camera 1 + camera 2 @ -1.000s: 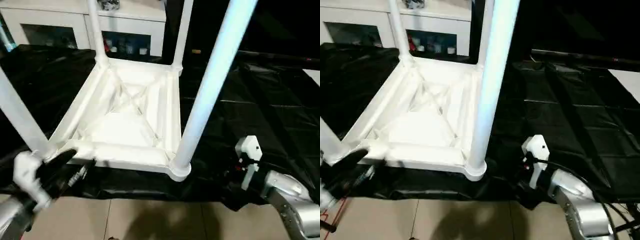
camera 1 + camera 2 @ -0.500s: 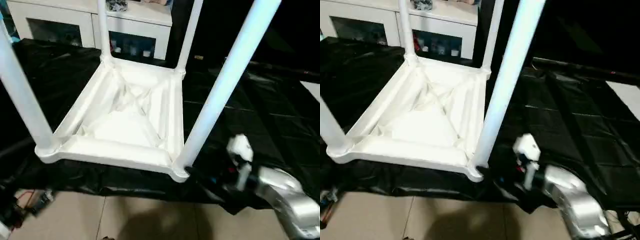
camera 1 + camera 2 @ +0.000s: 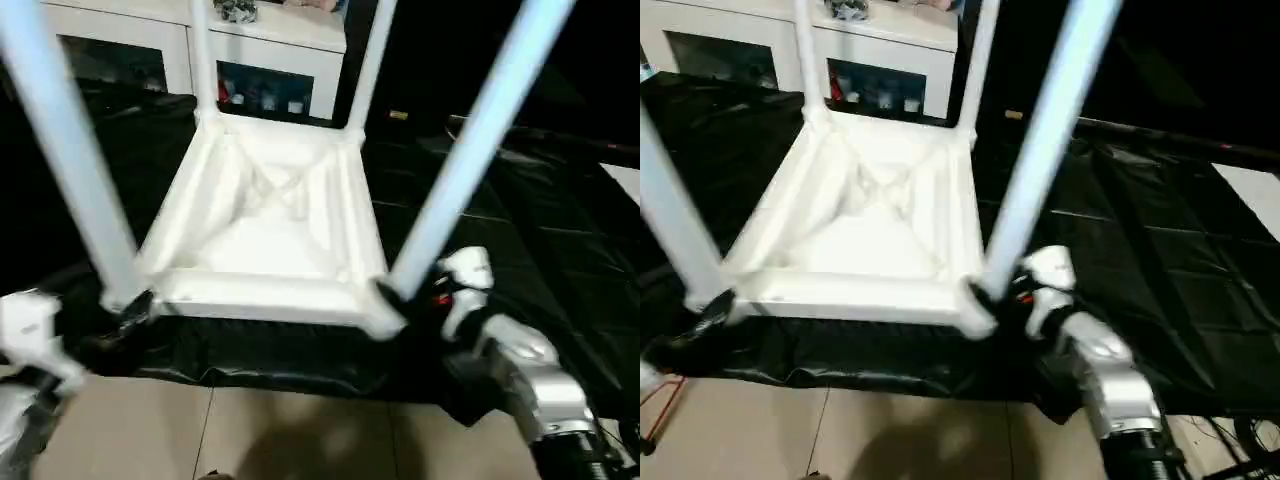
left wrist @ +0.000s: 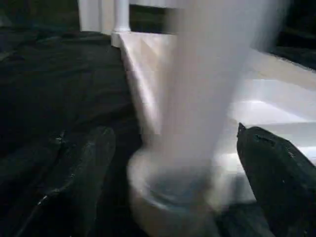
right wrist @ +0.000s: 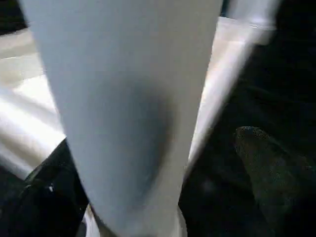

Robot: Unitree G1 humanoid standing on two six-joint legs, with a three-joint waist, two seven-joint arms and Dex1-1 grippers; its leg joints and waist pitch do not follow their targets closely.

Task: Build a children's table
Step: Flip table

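Left eye view had your children's table [image 3: 268, 215] flipped upside down on the counter [image 3: 560, 230], which was draped in black sheeting, with all four white legs sticking up. It sat near the front edge of the counter, ribbed underside facing up.

Your left gripper [image 4: 177, 168] was down at the near-left corner socket. In the left wrist view its fingers [image 4: 84, 173] were spread wide, one on each side of the base of that leg [image 4: 207, 98], with gaps on both sides, so not clamped on it.

Your right gripper [image 5: 163, 192] was at the near-right corner. The right wrist view showed that leg [image 5: 128, 98] standing between its two black fingers [image 5: 266, 168], also spread wide and straddling it; I couldn't tell if either pad was actually touching.

Behind the counter you had the white cabinet [image 3: 270, 60] with glass-fronted compartments. The floor [image 3: 300, 440] in front was beige tile.
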